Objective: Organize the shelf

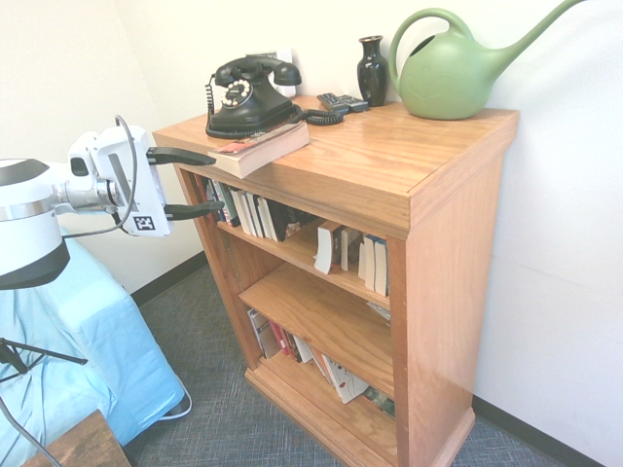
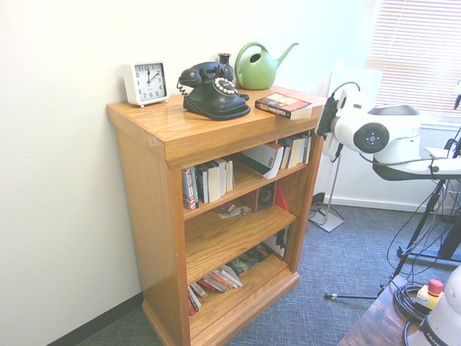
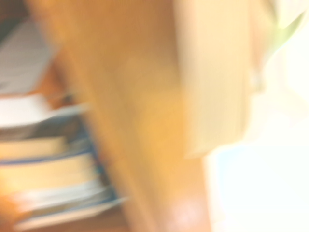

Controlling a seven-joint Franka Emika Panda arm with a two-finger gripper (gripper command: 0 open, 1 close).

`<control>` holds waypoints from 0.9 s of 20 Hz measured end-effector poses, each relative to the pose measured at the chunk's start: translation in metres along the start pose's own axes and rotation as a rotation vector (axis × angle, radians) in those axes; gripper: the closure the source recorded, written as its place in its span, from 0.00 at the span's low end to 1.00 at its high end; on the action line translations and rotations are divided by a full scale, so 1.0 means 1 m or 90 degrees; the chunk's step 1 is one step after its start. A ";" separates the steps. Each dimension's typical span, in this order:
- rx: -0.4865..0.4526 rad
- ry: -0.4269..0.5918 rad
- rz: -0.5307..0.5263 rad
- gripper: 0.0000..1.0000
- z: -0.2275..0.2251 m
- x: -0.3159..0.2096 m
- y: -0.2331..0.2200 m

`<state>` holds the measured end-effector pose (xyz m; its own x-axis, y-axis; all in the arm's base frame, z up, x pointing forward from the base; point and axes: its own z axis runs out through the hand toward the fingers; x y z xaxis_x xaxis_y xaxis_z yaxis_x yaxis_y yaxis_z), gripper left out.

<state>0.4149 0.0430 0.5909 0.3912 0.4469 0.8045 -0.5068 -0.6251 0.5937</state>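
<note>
shelf [image 1: 389,185]: stood against the white wall, three tiers of books
gripper [image 1: 200,182]: fingers spread wide, empty, at the top's front corner beside the book [image 1: 261,148]
clock [image 2: 145,82]: seen only in second exterior view
wrist view: blurred wood, book edges

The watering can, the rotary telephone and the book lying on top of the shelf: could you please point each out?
watering can [image 1: 443,83]: first exterior view, green body.
rotary telephone [image 1: 237,94]: first exterior view, dial.
book [image 2: 284,105]: second exterior view, front cover.
</note>
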 end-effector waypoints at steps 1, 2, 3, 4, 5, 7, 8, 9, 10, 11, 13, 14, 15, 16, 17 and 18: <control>-0.003 0.032 -0.007 0.00 -0.003 0.000 -0.004; 0.005 0.056 -0.016 0.00 -0.006 0.000 -0.009; 0.020 0.073 -0.023 0.00 -0.011 0.000 -0.015; 0.036 0.081 -0.028 0.00 -0.013 -0.001 -0.019; 0.058 0.087 -0.030 0.00 -0.017 -0.003 -0.024; 0.100 0.099 -0.040 0.00 -0.023 -0.007 -0.033; 0.113 0.106 -0.044 0.00 -0.026 -0.009 -0.035; 0.122 0.112 -0.046 0.00 -0.027 -0.009 -0.037; 0.126 0.117 -0.046 0.00 -0.027 -0.010 -0.038; 0.127 0.119 -0.046 0.00 -0.027 -0.010 -0.038; 0.132 0.123 -0.045 0.00 -0.025 -0.008 -0.037; 0.138 0.125 -0.044 0.00 -0.023 -0.006 -0.036; 0.140 0.127 -0.042 0.00 -0.021 -0.003 -0.035; 0.139 0.128 -0.039 0.00 -0.019 0.000 -0.033; 0.139 0.128 -0.037 0.00 -0.016 0.003 -0.033; 0.139 0.128 -0.036 0.00 -0.013 0.006 -0.034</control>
<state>0.4244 0.0755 0.5756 0.2431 0.5897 0.7702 -0.3023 -0.7084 0.6378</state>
